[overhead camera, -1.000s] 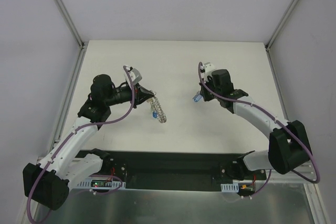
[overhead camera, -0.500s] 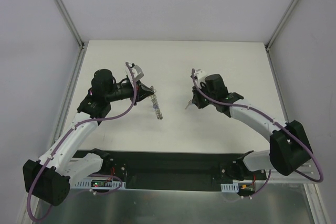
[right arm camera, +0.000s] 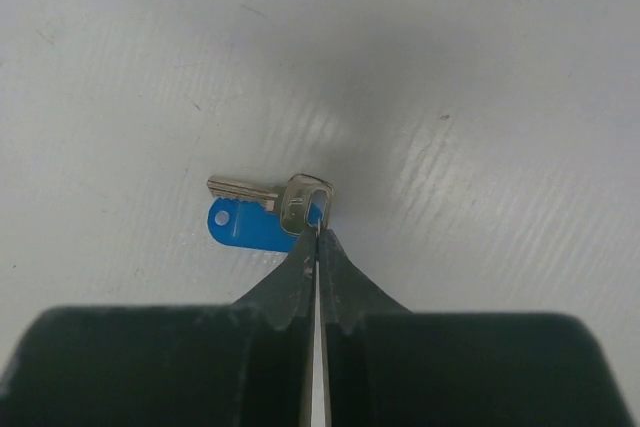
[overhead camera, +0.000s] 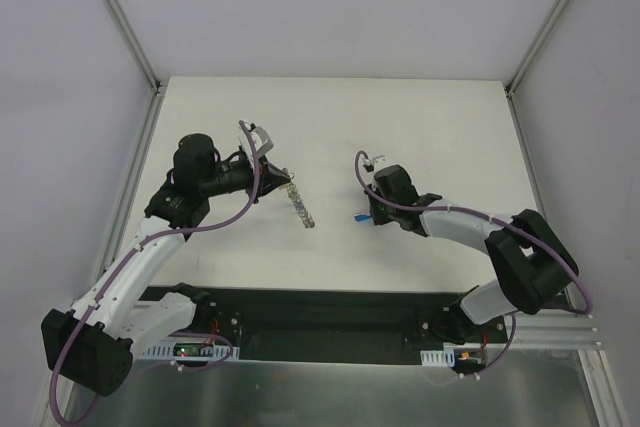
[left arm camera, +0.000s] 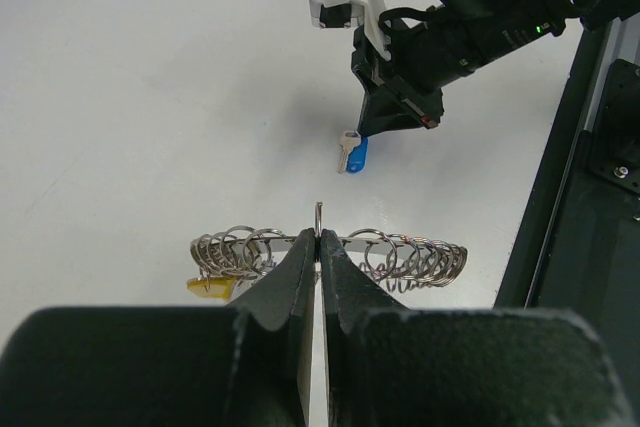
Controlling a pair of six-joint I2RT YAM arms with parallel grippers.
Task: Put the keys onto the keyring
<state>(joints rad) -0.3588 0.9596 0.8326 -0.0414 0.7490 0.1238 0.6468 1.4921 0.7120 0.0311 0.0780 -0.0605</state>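
Over the white table (overhead camera: 430, 127) the two arms face each other, well apart. The step in hand, as I judge it, is to set the key down on the table and grip it anew.

The left gripper (left arm camera: 318, 247) has its fingers pressed narrow on the rim of the keyring (left arm camera: 400, 252) and holds it edge-on above the table. This arm should stay quiet and only turn the ring so that one free loop faces the other arm.

The right gripper (right arm camera: 317, 237) is pinched tight on the blue key (right arm camera: 245, 227), at the head end where the metal blade and the blue tag join. I cannot tell if the key touches the table. The grip is very small, so I think the approach must be slow and straight, or the key can swing or slip out. The hole in the key head must come to the loop, not the tag.

The keyring looks grey and metallic. From the left wrist it is a thin bar with many small wire loops (left arm camera: 235, 252) crowded along both sides of the fingers. A yellow tag (left arm camera: 208, 287) hangs under its left end. The blue key is tiny next to it.
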